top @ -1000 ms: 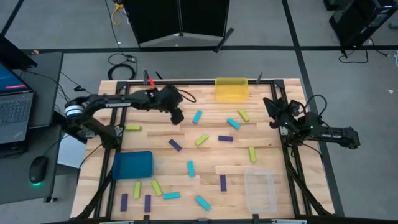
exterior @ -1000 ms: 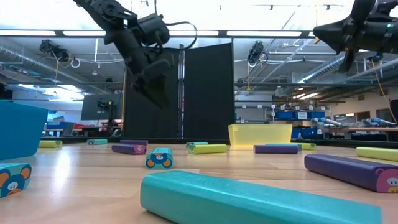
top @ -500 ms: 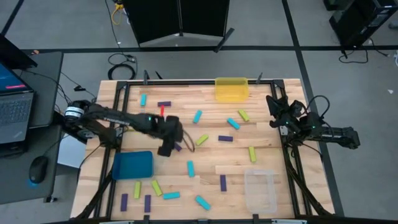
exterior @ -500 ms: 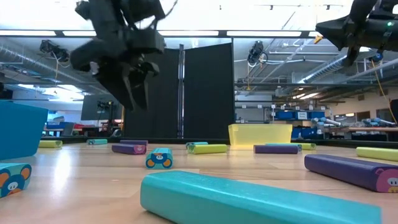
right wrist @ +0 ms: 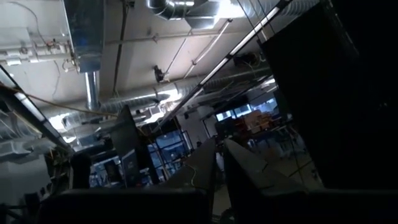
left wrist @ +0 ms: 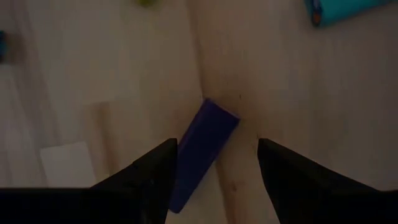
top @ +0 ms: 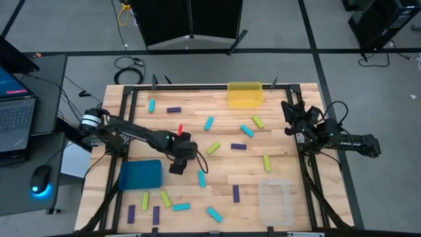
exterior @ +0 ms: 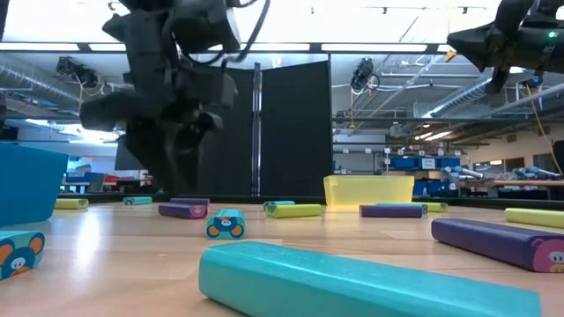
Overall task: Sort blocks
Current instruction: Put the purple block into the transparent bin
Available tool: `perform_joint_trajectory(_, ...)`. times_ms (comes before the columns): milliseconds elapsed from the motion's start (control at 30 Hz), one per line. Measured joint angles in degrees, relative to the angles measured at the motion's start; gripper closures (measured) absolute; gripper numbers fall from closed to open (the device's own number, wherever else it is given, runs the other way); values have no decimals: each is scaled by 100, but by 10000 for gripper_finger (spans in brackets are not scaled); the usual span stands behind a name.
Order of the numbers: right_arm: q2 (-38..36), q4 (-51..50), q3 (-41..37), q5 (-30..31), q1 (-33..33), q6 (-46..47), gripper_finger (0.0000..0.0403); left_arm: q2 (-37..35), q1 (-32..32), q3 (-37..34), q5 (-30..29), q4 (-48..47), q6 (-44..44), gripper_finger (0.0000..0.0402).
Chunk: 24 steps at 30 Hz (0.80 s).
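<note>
High view first: teal bin (top: 140,174) at the left front of the table (top: 283,148), and just beside it the left gripper (top: 177,166) hangs low over the wood. Its jaws stand wide apart, straddling a dark purple block (left wrist: 202,149) that lies flat between the fingers (left wrist: 152,171), not clamped. Moving right, cyan, purple and yellow-green blocks (top: 238,146) lie scattered, the yellow bin (top: 245,94) at the far edge, the clear bin (top: 275,201) front right. Far right, the right gripper (top: 290,117) waits raised at the table's edge, jaws closed, empty.
</note>
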Motion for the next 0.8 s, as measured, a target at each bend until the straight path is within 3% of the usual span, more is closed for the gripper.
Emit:
perform_joint_trajectory(400, 0, -140, 0, -21, 47, 138, 359, 498, 87, 7, 58, 222, 140, 170)
perform_joint_trajectory(633, 0, -166, 0, -23, 47, 136, 359, 563, 256, 15, 515, 250, 267, 171)
perform_joint_trajectory(800, 0, -169, 0, -23, 47, 132, 359, 571, 340, 15, 603, 252, 353, 204)
